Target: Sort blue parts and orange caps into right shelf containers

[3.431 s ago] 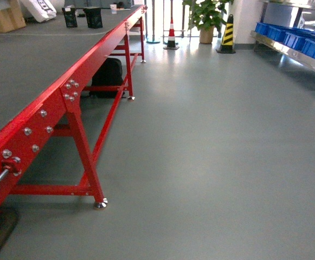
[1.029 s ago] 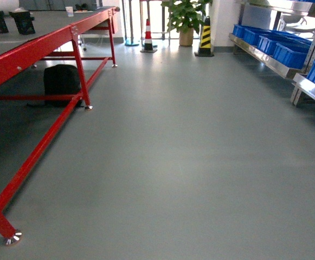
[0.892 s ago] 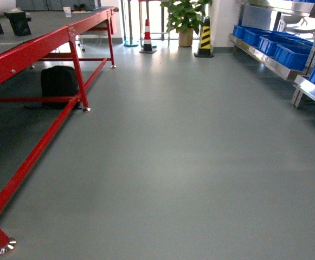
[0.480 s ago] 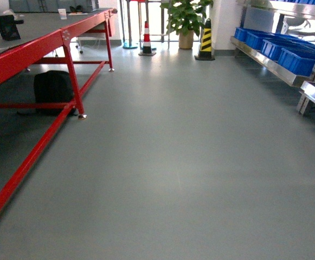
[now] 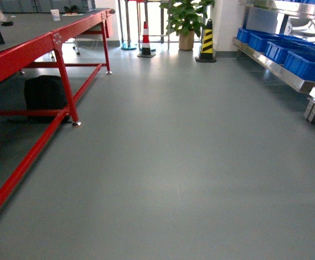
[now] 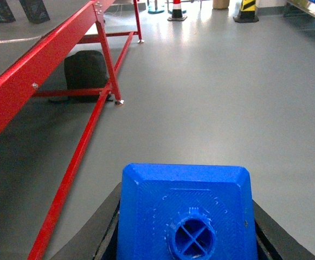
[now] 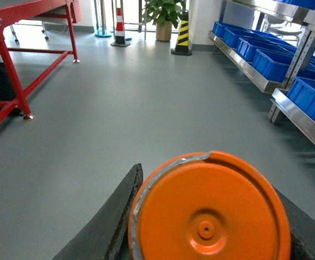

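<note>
Left tool [image 6: 185, 238] grips blue part [image 6: 184, 211], right tool [image 7: 200, 227] orange cap [image 7: 209, 211]; fingers mostly hidden.

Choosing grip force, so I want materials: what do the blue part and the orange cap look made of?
Blue part: apparently matte plastic, likely 3D-printed, given fine layered ridges on its face. Orange cap: smooth, slightly glossy end; plastic or painted metal, unclear, with a silvery strip along its rim.
</note>
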Controlling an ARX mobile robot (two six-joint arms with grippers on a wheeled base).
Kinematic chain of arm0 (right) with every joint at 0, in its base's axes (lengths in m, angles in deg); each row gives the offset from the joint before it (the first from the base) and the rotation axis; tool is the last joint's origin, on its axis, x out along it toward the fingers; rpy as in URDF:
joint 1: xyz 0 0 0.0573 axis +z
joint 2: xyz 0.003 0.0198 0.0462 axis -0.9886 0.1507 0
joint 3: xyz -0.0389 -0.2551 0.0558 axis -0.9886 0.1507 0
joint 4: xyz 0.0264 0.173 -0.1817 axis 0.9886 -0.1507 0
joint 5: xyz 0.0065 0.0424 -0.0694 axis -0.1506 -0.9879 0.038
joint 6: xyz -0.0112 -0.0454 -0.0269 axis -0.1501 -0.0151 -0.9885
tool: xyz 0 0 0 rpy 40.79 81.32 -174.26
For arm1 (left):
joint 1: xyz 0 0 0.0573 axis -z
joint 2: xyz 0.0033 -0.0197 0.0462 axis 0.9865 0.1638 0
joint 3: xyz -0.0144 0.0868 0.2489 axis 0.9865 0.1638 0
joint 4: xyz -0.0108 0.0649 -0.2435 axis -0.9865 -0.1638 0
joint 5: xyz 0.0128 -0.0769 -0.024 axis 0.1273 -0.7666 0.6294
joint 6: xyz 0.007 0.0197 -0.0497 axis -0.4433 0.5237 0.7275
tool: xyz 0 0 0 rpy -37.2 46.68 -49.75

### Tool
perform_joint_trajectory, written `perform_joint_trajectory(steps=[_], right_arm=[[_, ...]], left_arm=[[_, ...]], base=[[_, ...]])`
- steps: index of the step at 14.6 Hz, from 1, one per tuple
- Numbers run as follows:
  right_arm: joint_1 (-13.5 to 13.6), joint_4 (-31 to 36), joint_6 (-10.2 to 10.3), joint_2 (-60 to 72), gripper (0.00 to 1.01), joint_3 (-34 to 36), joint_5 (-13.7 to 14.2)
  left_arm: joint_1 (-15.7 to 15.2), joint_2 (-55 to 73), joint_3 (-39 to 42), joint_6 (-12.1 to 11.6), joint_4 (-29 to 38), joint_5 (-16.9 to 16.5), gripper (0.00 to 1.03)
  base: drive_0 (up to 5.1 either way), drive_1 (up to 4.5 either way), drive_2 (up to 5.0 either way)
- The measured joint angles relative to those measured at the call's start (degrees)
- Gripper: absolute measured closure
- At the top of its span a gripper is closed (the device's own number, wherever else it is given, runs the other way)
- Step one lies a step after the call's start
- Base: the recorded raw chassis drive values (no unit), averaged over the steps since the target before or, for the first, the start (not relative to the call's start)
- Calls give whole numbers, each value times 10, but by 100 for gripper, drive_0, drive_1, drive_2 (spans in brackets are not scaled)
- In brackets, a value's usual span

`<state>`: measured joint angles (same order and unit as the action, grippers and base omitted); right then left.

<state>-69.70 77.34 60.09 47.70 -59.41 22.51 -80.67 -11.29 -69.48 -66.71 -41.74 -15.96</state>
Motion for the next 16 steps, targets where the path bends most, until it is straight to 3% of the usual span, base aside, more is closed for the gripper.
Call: perform_joint_trajectory(steps=[16], right_arm=[[0, 0, 0, 0, 57, 0, 0]], left_arm=[[1, 1, 0, 0, 0, -1, 59]], base=[[2, 432, -427]])
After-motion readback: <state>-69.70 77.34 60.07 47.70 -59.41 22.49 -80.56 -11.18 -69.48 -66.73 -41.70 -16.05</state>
